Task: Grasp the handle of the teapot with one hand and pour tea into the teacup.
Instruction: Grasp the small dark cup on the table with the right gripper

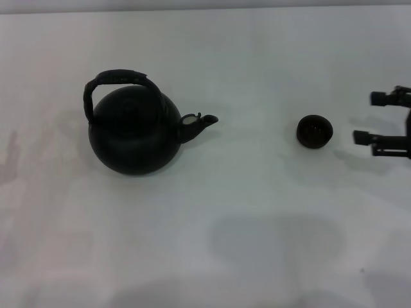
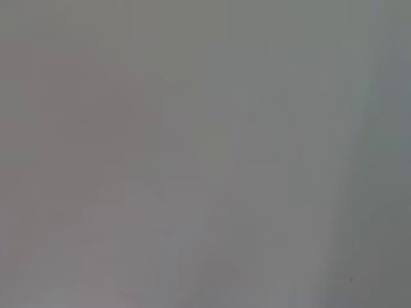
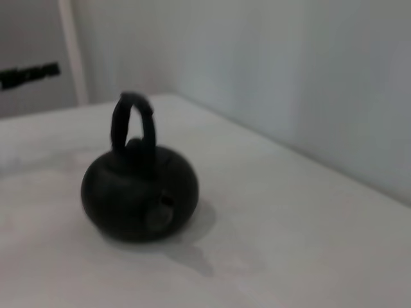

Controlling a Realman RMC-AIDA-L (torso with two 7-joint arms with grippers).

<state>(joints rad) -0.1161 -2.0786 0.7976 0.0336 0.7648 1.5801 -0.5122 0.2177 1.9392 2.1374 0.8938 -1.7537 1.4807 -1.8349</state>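
Sitting teacup [image 1: 314, 131] beside right end effector [image 1: 361, 117]

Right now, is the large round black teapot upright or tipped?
Upright. The large round black teapot sits flat on the white table, its arched black handle standing over the top. Neither gripper touches it.

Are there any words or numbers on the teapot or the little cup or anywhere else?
None can be read.
The teapot, its handle and the teacup: plain black, no writing or signs.
The table: bare white, no labels.
A dark finger of the left gripper, seen in the right wrist view: no markings show.
The right gripper: no markings show.
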